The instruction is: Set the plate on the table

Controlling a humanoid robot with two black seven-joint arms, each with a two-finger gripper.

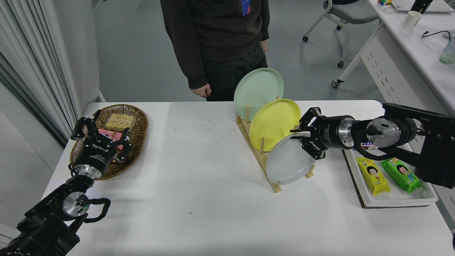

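Three plates on edge in one wooden rack: mint green plate rearmost, yellow plate in the middle, pale grey plate foremost, concave face toward the table's near right. Right gripper clasps the grey plate's upper right rim. Left gripper, fingers spread, parked over one wicker basket
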